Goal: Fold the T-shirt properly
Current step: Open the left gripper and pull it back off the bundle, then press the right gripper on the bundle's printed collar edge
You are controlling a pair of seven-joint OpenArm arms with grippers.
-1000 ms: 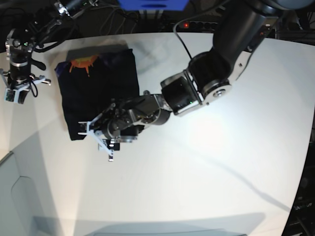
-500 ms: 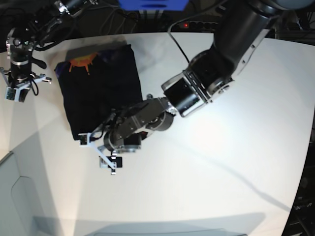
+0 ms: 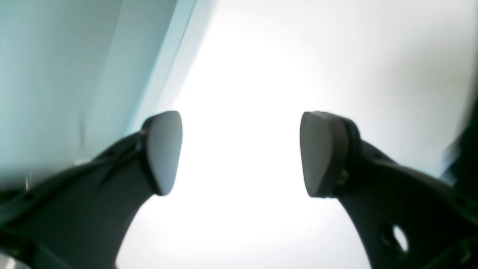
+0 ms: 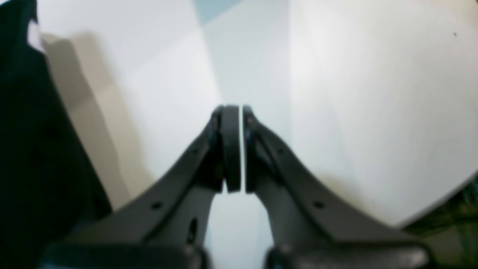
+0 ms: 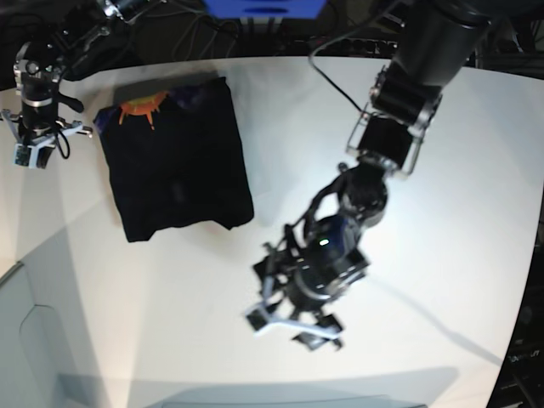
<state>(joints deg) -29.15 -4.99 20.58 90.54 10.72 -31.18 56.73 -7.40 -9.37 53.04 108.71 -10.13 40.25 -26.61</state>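
Observation:
The black T-shirt [image 5: 174, 161] lies folded into a rough rectangle at the table's back left, with its orange print [image 5: 140, 109] showing at the far left corner. My left gripper [image 5: 293, 330] is open and empty above bare table, well to the front right of the shirt. In the left wrist view the left gripper [image 3: 241, 153] has its pads [image 3: 164, 149] wide apart. My right gripper [image 5: 31, 155] is shut and empty, just left of the shirt's far corner. In the right wrist view the right gripper [image 4: 237, 149] shows closed jaws, with the shirt [image 4: 30, 149] at the left.
The white table [image 5: 442, 212] spreads to the right and front. A pale grey panel [image 5: 34, 340] lies past the table's front left edge. Dark cables and a blue box [image 5: 263, 8] stand behind the back edge.
My left arm has swung away from the shirt's front edge toward the front middle of the table, its gripper open. The right gripper has shifted slightly toward the back. The shirt lies flat.

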